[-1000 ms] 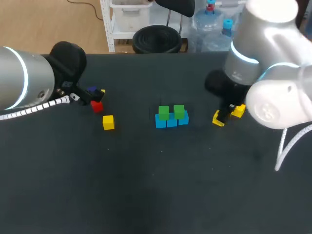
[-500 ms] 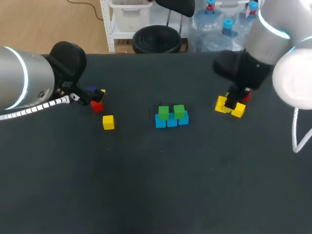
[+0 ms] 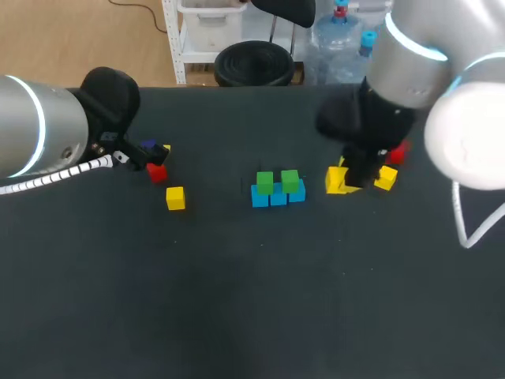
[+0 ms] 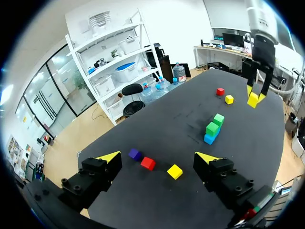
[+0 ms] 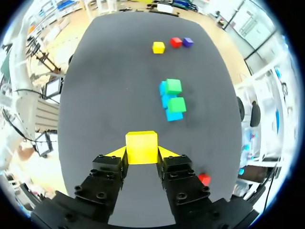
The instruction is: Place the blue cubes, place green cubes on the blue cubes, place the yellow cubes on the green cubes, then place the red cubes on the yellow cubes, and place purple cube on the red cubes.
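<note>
Right gripper (image 5: 141, 152) shifted left toward green cubes (image 5: 173, 87), yellow cube (image 5: 141, 143) clamped between fingers (image 5: 117, 151); left gripper (image 4: 157, 158) wide.

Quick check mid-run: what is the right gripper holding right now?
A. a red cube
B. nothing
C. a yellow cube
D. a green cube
C: in the right wrist view, a yellow cube sits clamped between both fingers of the right gripper.

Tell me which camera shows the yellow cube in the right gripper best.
The right wrist view: the yellow cube sits large in the right gripper, clamped from both sides. The head view has the right arm partly covering it; the left wrist view shows it tiny.
</note>
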`<state>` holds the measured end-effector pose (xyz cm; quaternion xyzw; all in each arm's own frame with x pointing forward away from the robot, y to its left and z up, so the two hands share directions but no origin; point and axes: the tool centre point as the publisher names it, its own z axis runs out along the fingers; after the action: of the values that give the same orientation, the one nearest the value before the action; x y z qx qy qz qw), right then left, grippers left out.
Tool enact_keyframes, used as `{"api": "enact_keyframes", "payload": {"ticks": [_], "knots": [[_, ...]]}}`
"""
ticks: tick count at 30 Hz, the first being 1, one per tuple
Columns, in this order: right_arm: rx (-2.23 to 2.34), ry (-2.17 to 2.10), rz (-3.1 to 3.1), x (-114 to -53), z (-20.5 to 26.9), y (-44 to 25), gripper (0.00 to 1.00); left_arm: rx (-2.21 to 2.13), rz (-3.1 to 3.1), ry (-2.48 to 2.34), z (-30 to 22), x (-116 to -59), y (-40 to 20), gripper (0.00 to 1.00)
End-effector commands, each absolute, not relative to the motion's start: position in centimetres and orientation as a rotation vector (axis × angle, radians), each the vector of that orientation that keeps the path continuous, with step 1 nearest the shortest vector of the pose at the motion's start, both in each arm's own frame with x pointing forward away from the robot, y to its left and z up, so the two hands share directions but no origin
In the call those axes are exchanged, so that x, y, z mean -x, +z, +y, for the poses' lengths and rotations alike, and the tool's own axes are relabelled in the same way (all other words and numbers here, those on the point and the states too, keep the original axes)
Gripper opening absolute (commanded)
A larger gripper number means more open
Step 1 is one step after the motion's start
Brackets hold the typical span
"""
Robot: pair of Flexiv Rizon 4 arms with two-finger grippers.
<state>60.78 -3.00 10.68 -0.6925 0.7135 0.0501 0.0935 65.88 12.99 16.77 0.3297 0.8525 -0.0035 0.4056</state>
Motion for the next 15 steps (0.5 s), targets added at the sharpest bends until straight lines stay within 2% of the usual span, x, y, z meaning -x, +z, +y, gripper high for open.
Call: {"api": "enact_keyframes", "payload": {"ticks": [1,15], "knots": [[2.132,0.129,2.066,-61.6,-1.4,9.5,0.0,-0.828,2.148,-0.007,12.9,-65.9,16.7,1.0],[2.116,0.115,1.999,-60.6,-0.7,10.0,0.0,-0.828,2.148,-0.007,12.9,-65.9,16.7,1.0]]}}
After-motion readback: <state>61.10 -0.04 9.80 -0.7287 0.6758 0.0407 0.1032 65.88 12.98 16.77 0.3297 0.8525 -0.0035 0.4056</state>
